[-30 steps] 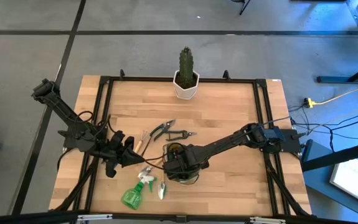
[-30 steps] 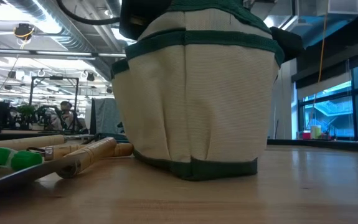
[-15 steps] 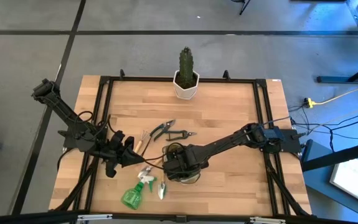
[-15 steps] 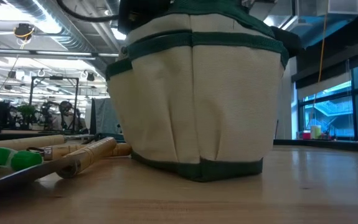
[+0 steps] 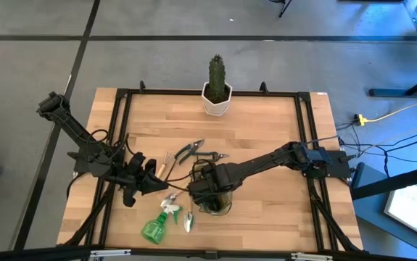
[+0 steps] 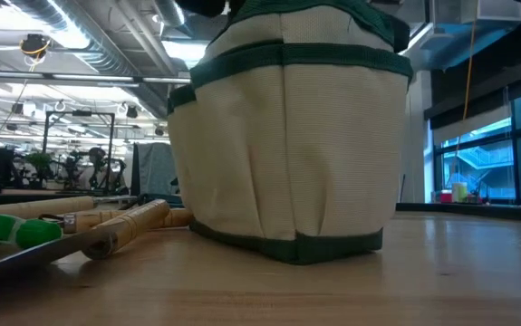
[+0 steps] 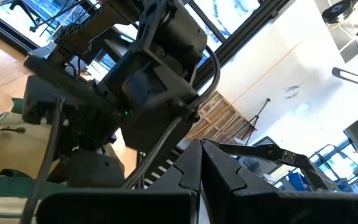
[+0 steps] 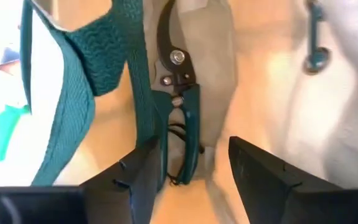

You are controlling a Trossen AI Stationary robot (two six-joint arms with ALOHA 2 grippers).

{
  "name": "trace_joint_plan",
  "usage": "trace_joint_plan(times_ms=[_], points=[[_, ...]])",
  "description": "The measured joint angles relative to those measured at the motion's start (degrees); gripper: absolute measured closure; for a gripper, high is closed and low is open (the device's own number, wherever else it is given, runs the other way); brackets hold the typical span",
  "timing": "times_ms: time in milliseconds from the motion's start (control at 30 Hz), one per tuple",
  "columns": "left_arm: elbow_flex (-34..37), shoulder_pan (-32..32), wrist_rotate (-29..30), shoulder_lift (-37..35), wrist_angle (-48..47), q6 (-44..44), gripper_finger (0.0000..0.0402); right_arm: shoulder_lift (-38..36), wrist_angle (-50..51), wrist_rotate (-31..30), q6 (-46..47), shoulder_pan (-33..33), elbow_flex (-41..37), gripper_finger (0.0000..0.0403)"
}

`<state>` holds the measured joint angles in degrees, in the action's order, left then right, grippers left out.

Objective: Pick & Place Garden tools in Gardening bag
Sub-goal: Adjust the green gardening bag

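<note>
The table [image 5: 266, 138] is a pale wood top in a black frame. At its far edge stands a cactus [image 5: 216, 83] in a white pot. The bag [image 6: 287, 136] sits near the table's middle, toward the front; from table height it is an upright cream tote with green trim, its base flat on the wood. The right arm reaches across from the right side and its gripper [image 5: 207, 185] hangs directly over the bag's mouth, fingers spread apart and holding nothing. Its wrist camera looks down into the bag, where a pair of shears [image 8: 180, 93] with teal handles lies on the fabric, between the green strap [image 8: 85, 81] and the inner wall, clear of both fingers [image 8: 135, 180].

The left gripper [image 5: 150, 179] waits just left of the bag, near the table's left rail, its fingers [image 7: 222, 171] pressed together and empty.

Still on the table: two more pairs of shears [image 5: 197, 153] behind the bag, a small fork [image 5: 166, 162] beside the left gripper, a trowel [image 5: 188, 219] in front of the bag, and the green spray bottle [image 5: 154, 228] near the front edge. The fork's tines are too small to be sure of.
</note>
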<state>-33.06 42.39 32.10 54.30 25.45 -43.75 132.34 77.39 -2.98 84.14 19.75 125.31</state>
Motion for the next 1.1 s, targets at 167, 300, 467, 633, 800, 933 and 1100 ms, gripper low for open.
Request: trace_joint_plan(times_ms=[167,300,467,633,800,933,1100], points=[[0.0,0.0,0.0,0.0,0.0,0.0,0.04,0.0,0.8,1.5,-0.8,-0.4,0.0,0.0184],[0.0,0.0,0.0,0.0,0.0,0.0,0.04,0.0,0.2,2.1,-1.1,-0.3,0.0,0.0151],[0.0,0.0,0.0,0.0,0.0,0.0,0.04,0.0,0.2,2.2,-1.5,-0.4,0.0,0.0108],[0.0,0.0,0.0,0.0,0.0,0.0,0.04,-0.3,-0.4,2.1,-3.3,-0.4,0.0,0.0086],[0.0,0.0,0.0,0.0,0.0,0.0,0.04,-1.2,-1.4,1.8,-6.2,-1.1,2.3,0.0084],[0.0,0.0,0.0,0.0,0.0,0.0,0.04,-1.5,-0.4,0.8,-8.1,-1.9,6.3,0.0084],[0.0,0.0,0.0,0.0,0.0,-0.3,0.04,-2.9,-0.1,0.8,-11.1,-2.5,9.3,0.0084]])
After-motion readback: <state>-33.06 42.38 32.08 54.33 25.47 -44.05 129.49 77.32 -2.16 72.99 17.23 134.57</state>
